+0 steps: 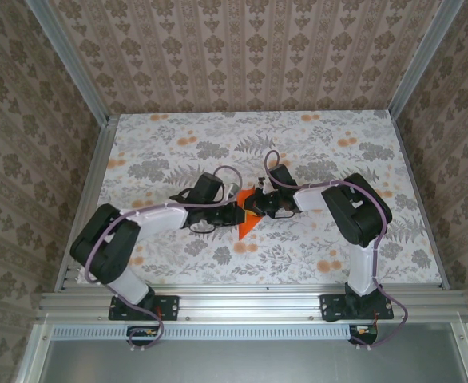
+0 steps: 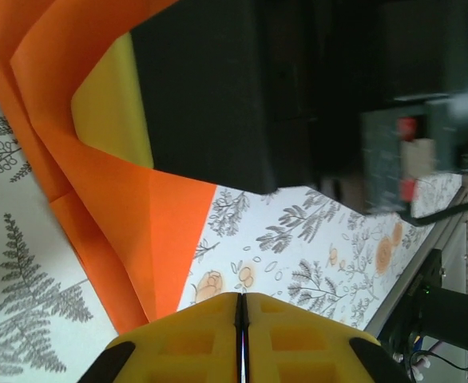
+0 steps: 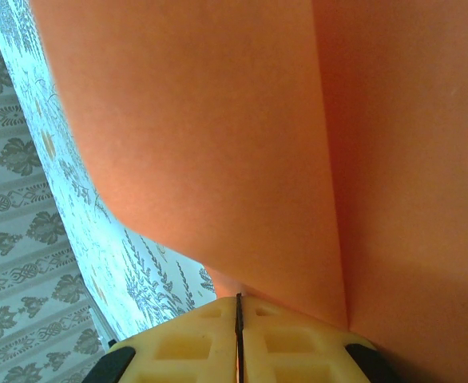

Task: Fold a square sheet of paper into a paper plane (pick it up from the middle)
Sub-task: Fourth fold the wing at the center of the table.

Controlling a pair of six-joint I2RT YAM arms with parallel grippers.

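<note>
Right wrist — right end effector (image 3: pixel 238 309) pressed together, paper (image 3: pixel 202 144) just ahead; left end effector (image 2: pixel 240 305) likewise — best crease slowly, evenly.

We can read no words, numbers, brand names or signs here. A small grey board with red parts (image 2: pixel 400 155), seen from the left wrist, is too blurred for any lettering.

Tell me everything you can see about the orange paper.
The orange paper is thin, plain and bright matte orange. It is already folded into overlapping flaps with sharp creases, and one point aims toward the arm bases. It sits mid-way across the floral table, and part of it seems to curve upward. The right end effector is shut on it, apparently pinching an edge. The left end effector, also shut, sits right beside its lower corner.
</note>
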